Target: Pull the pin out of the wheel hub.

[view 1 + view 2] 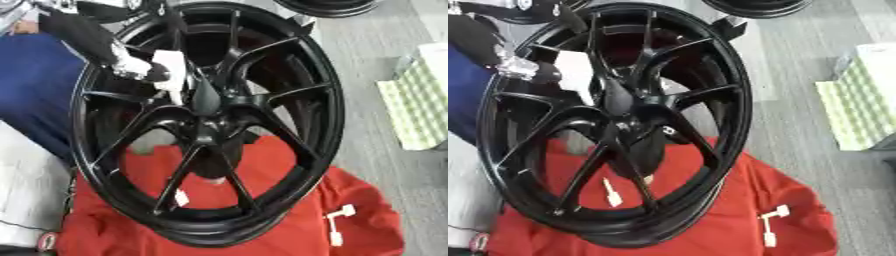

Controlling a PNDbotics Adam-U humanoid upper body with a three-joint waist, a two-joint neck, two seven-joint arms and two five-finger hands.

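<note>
I am looking down at a large black wheel [210,125] filling most of the frame, standing tilted on a red cloth [289,225] that covers the lower part of the picture; grey floor is running along the right side with a green-checked item [420,105] at the right edge. My left arm is coming in from the upper left, and the left hand [140,67] is sitting against the spokes just upper left of the hub [206,122]. It appears to be pinching a white piece [171,75], which I am taking for the pin, though I cannot tell how far it is seated. The right hand is not showing in either view. A small white pin-like piece is lying on the cloth, seen between lower spokes, and another white pin-like piece [338,225] is lying on the cloth at lower right. I am judging this as the extraction step; the next move calls for a straight pull away from the hub.
</note>
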